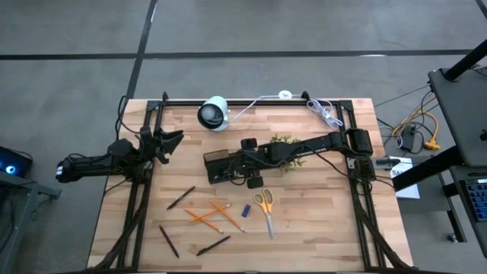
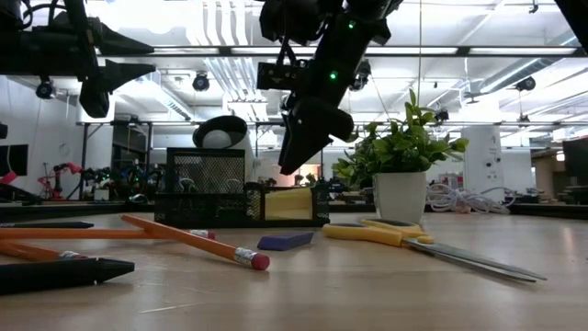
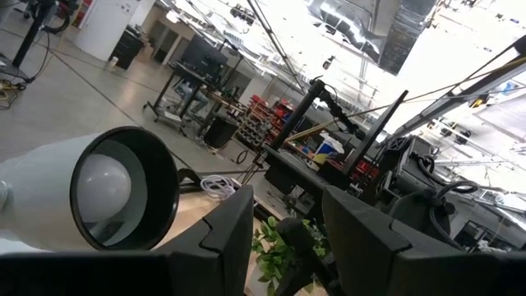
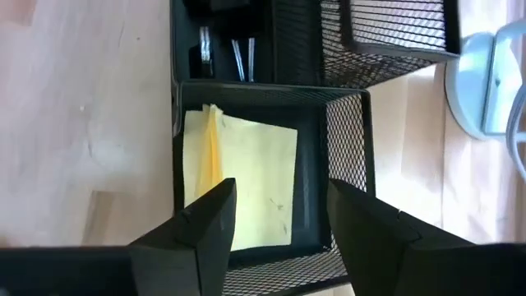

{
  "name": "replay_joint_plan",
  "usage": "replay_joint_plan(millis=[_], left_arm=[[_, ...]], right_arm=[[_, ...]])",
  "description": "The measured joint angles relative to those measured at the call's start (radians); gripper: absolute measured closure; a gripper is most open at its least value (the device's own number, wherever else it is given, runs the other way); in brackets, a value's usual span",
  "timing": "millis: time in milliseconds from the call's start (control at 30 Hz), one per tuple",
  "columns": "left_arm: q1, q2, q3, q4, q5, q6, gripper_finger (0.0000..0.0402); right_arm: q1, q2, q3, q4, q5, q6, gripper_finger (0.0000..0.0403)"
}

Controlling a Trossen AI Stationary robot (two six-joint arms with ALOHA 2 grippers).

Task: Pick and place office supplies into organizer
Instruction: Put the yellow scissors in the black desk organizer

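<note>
right gripper (image 4: pixel 275 226) hangs straight over the organizer (image 1: pixel 221 166) at table centre, fingers partly open with nothing between them. below the gap, the wrist cam shows the sticky pad (image 4: pixel 242 185) lying flat in a mesh compartment, one edge riding up against the wall, so my read is the pad step is done and the arm sits high only to clear the mesh walls. the neighbouring slot holds a few small dark clips (image 4: pixel 222 53), too small to say more. left gripper (image 1: pixel 163 143) is parked near the left table edge, raised, jaws apart and empty, aimed toward the white camera (image 1: pixel 214 113) at the back; it's out of the working zone, probably to keep both arms from crossing. the rest of the supplies are loose on the front half of the table: pencils (image 1: pixel 209 215) fanned together, scissors (image 1: pixel 265 211) just right of them with blades pointing at the front edge, a small blue piece (image 1: pixel 246 210) between pencils and scissors, black pens (image 1: pixel 181 198) scattered left and front. all lie flat and apart enough for a top-down pinch, though the pencils overlap and could drag each other. the plant (image 1: pixel 288 152) sits just right of the organizer, under the right arm's reach path, so it's a snag risk on retreat. a white cable (image 1: pixel 323 113) is coiled at the back right corner, clear of the work. no brand, label or legible writing on anything in any view; the pad face looks blank.
</note>
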Motion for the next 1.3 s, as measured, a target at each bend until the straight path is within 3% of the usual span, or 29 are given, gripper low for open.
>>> replay_joint_plan(millis=[367, 667, 867, 1300], left_arm=[[0.000, 0.000, 0.000, 0.000, 0.000, -0.001, 0.0269], [0.000, 0.000, 0.000, 0.000, 0.000, -0.003, 0.0269], [0.000, 0.000, 0.000, 0.002, 0.000, -0.004, 0.0269], [0.000, 0.000, 0.000, 0.004, 0.000, -0.004, 0.0269]], right_arm=[[0.000, -0.008, 0.138, -0.172, 0.003, 0.227, 0.0231], [0.000, -0.008, 0.320, -0.442, 0.000, 0.659, 0.0231], [-0.002, -0.008, 0.426, -0.570, -0.076, 0.969, 0.0230], [0.047, -0.010, 0.492, -0.706, -0.257, 1.068, 0.0230]])
